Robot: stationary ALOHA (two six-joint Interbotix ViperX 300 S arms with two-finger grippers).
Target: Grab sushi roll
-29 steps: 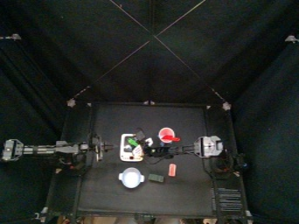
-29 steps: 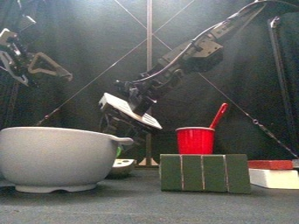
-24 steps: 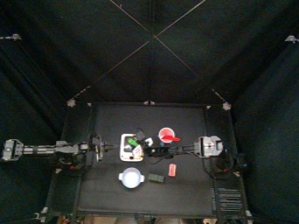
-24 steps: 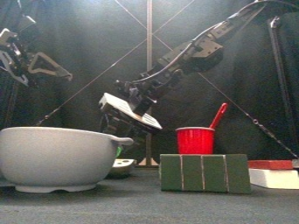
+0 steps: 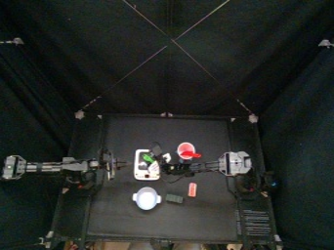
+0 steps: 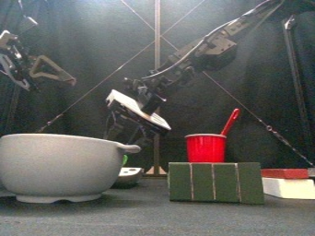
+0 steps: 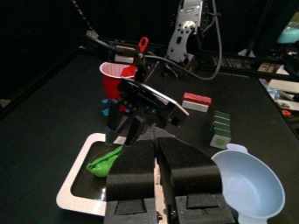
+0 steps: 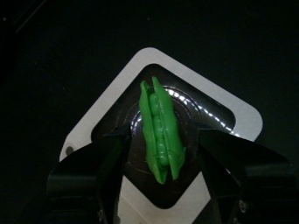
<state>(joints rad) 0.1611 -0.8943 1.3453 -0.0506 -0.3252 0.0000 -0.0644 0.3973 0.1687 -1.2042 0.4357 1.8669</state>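
The sushi roll is hidden; I cannot pick out a dark chunk in any view. My right gripper (image 8: 163,150) hangs open over the white tray (image 8: 239,118), its jaws on either side of a green piece (image 8: 156,122) that lies in the tray's dark well. From above, the right gripper (image 5: 162,162) reaches across to the tray (image 5: 143,156). The front view shows it (image 6: 133,109) tilted above the table. My left gripper (image 7: 158,179) is shut and held off to the left, looking at the tray (image 7: 84,153).
A red cup (image 5: 187,150) with a red spoon stands to the right of the tray. Towards the front sit a white-blue bowl (image 5: 147,199), a green block (image 5: 175,198) and a small red block (image 5: 193,188). In the front view the bowl (image 6: 62,166) and green block (image 6: 215,182) stand close.
The right gripper has shifted and turned slightly above the tray. The left arm has not moved.
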